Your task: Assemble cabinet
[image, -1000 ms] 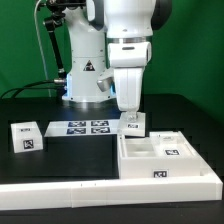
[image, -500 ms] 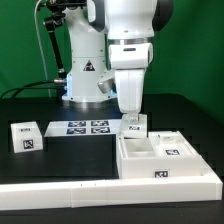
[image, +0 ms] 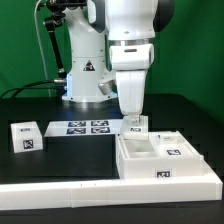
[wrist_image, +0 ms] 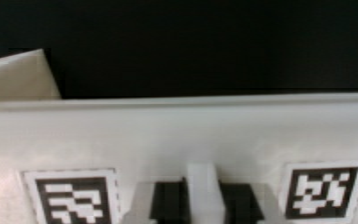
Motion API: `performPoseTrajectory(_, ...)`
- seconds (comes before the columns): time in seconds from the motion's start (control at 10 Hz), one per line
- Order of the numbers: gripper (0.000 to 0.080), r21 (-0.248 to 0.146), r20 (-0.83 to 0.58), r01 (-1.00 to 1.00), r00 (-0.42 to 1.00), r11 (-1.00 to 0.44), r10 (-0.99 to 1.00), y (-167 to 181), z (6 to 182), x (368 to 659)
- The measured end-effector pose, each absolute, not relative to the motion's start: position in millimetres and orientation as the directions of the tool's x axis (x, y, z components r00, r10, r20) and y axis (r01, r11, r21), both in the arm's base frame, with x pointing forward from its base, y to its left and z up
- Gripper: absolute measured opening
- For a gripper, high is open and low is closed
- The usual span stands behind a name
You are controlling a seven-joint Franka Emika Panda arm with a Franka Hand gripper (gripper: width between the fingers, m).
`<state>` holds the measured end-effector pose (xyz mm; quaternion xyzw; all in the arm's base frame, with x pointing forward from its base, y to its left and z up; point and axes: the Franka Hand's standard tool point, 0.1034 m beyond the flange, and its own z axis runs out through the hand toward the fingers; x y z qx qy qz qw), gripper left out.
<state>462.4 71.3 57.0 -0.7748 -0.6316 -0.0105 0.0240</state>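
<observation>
The cabinet [image: 190, 172] is seen as an open white box lying on the black table [image: 60, 165], toward the exterior view's right. At its far corner a small panel [image: 134, 127] is held nearly flat, and the gripper [image: 134, 121] is set down over it from above. In the wrist view the dark fingers [wrist_image: 163, 200] are placed on either side of a narrow white strip, likely the panel's handle. That strip is actually pinched, not only straddled. A loose block [image: 27, 137] is left well apart on the exterior view's left, beyond the marker board [image: 85, 127].

The step in hand is judged to be the seating or grasping of this panel at the box's corner. It is done well if the panel is kept centred between the fingers and held square to the box wall. Pressure should be applied straight down, not sideways, so that the panel is not tipped and the box is not pushed across the table.
</observation>
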Motion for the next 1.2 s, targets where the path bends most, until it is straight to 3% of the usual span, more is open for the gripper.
performPoseTrajectory(1.0,0.007,-0.011,0.057,0.99,0.138,-0.138,0.989,66,55.7,475)
performPoseTrajectory(1.2,0.007,0.005,0.064,0.998,0.06,-0.06,0.996,61,55.2,485)
